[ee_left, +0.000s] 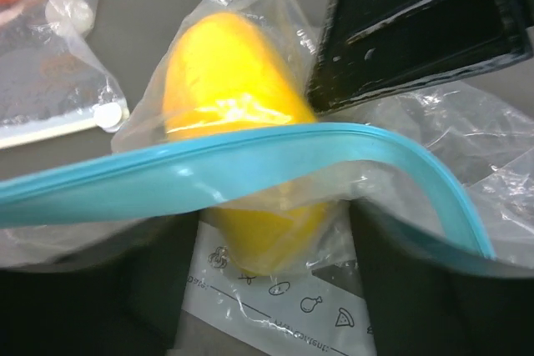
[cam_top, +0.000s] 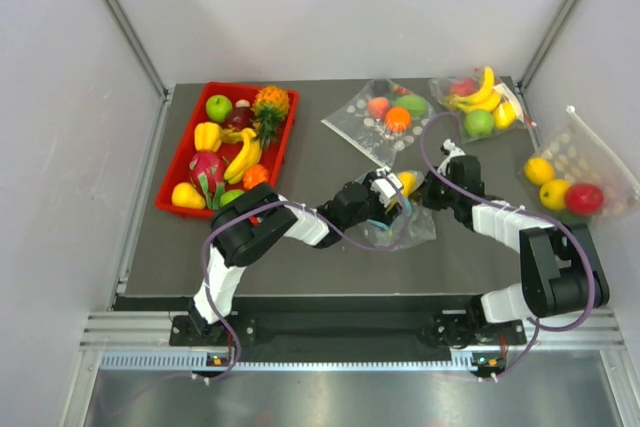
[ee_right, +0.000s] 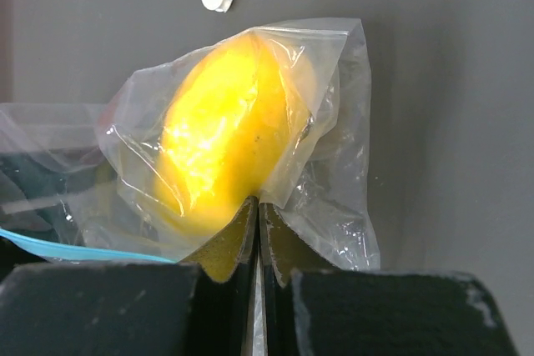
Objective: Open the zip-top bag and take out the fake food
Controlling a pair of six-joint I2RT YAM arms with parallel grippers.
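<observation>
Teal zip strip (ee_left: 250, 160) closest, bowed across the left wrist view. Belongs to the bag (ee_right: 334, 181), lying mid-table between both arms. Inside, yellow fruit (ee_left: 225, 81), long axis crossing under the strip and pointing at the right arm. Right fingers (ee_right: 257, 235) pressed together on loose film at the far end, hard against the fruit's tip. Left fingers (cam_top: 388, 197) at the mouth side, nearer the opening; apart, not clamped. Likely next: left fingers close. Dark table (cam_top: 300, 257) beneath.
</observation>
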